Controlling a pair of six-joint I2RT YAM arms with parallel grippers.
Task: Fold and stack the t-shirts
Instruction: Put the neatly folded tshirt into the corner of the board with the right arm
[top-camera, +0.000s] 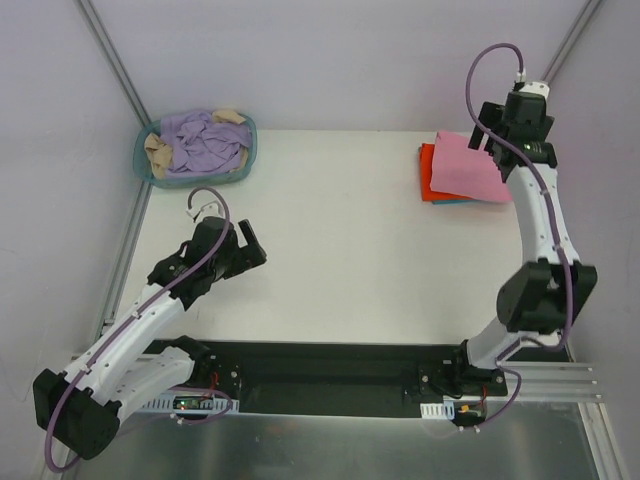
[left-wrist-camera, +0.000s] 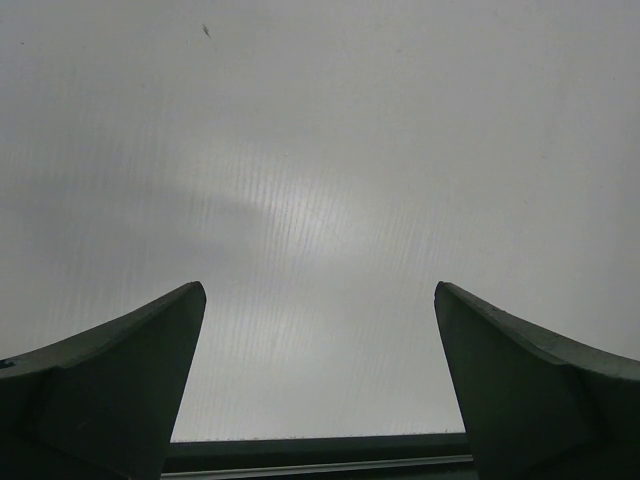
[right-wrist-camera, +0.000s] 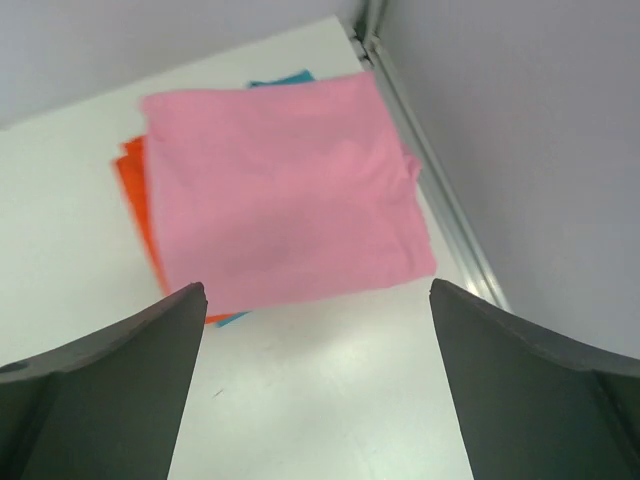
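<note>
Three folded t-shirts lie stacked at the table's back right. The light pink t-shirt (top-camera: 465, 165) is on top, the orange-red t-shirt (top-camera: 428, 176) shows at its left edge, and a sliver of the teal-blue t-shirt (top-camera: 455, 201) shows underneath. The right wrist view shows the pink t-shirt (right-wrist-camera: 285, 200), the orange-red t-shirt (right-wrist-camera: 135, 205) and the teal-blue t-shirt (right-wrist-camera: 285, 78). My right gripper (top-camera: 483, 140) (right-wrist-camera: 318, 300) is open and empty, raised above the stack's right side. My left gripper (top-camera: 252, 247) (left-wrist-camera: 320, 300) is open and empty over bare table at the left.
A round teal basket (top-camera: 248, 150) holding lavender cloth (top-camera: 203, 140) and beige cloth (top-camera: 157, 152) stands at the back left corner. A metal rail (right-wrist-camera: 430, 170) and a wall run close along the right of the stack. White table (top-camera: 340, 240) lies between the arms.
</note>
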